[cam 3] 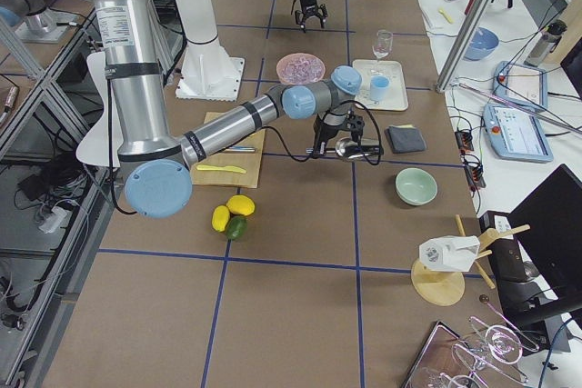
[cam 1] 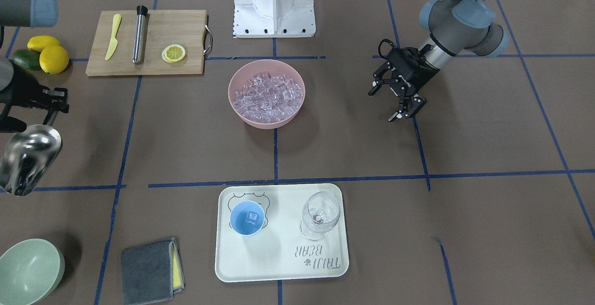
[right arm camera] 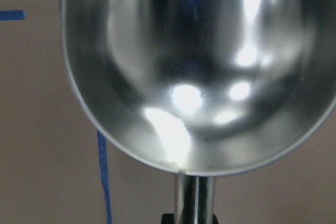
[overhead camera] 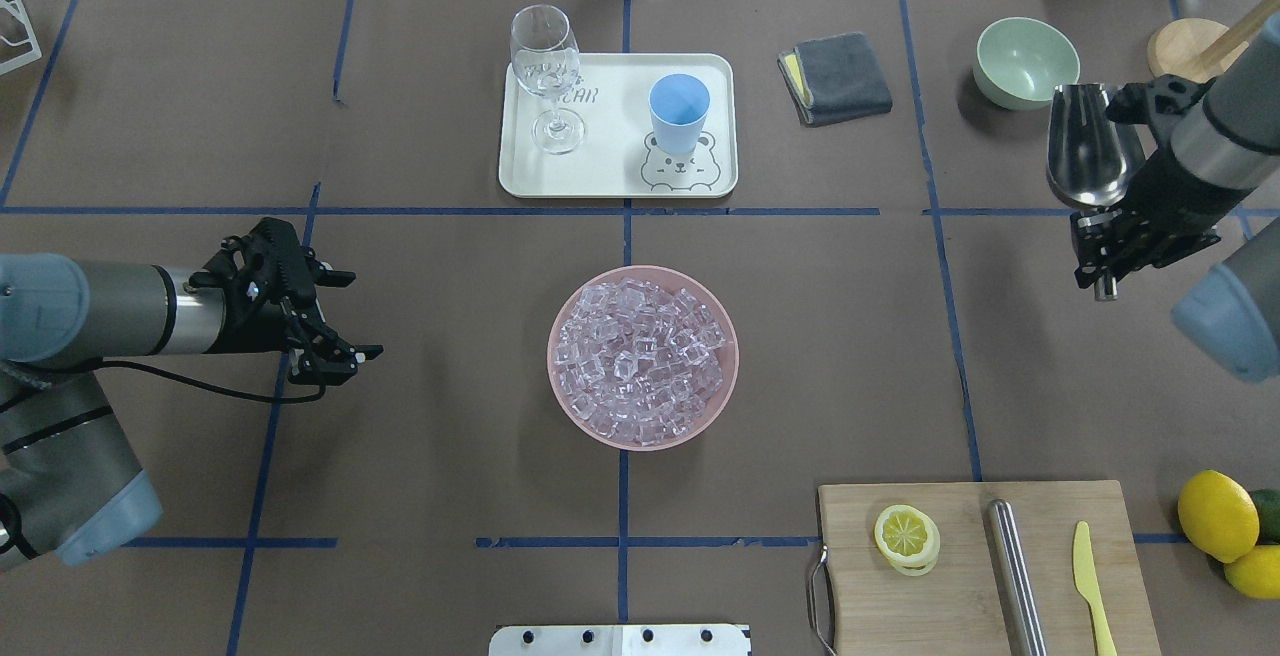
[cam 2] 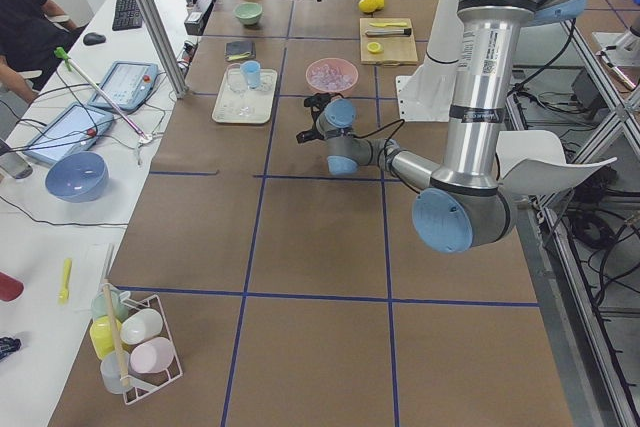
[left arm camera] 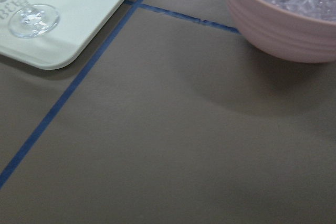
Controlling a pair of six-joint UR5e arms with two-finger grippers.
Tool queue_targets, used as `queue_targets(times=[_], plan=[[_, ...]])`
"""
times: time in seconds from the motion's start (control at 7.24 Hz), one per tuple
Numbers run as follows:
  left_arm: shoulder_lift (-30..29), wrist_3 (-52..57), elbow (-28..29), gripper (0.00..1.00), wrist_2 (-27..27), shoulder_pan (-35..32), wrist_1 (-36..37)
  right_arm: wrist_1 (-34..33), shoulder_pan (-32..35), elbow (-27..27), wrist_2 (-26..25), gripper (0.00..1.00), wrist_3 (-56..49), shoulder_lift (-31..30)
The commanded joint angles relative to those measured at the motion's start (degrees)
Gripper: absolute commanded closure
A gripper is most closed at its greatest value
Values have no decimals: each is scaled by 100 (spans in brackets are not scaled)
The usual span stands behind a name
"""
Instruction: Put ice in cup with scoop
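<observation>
The ice point(overhead camera: 640, 356) is heaped in a pink bowl point(overhead camera: 565, 406) at the table's middle; the heap also shows in the front view point(cam 1: 267, 93). The light-blue cup point(overhead camera: 679, 111) stands upright on a cream tray point(overhead camera: 610, 181). In the front view the cup point(cam 1: 239, 223) holds one cube point(cam 1: 252, 217). My right gripper point(overhead camera: 1108, 236) is shut on the handle of the steel scoop point(overhead camera: 1085, 146), held in the air far right of the bowl. The scoop's trough point(right arm camera: 184, 66) is empty. My left gripper point(overhead camera: 362, 314) is open and empty, left of the bowl.
A wine glass point(overhead camera: 545, 66) stands on the tray beside the cup. A green bowl point(overhead camera: 1025, 61) and a grey cloth point(overhead camera: 838, 76) lie near the scoop. A cutting board point(overhead camera: 960, 556) carries a lemon slice, a steel cylinder and a yellow knife; lemons point(overhead camera: 1215, 516) lie beside it.
</observation>
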Motion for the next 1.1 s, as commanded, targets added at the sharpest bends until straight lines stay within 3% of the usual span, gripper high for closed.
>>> queue_targets(times=[0.0,0.55,0.97], plan=[[87,-85,29,0,-287,-505,0,577,-796,1,65,100,840,-179],[377,-67,21,0,-596,-998,53,568,-1430,-200,242,100,806,-285],[438,-76,-6,0,-570,-1034,44,568,-1502,-350,268,100,779,-232]])
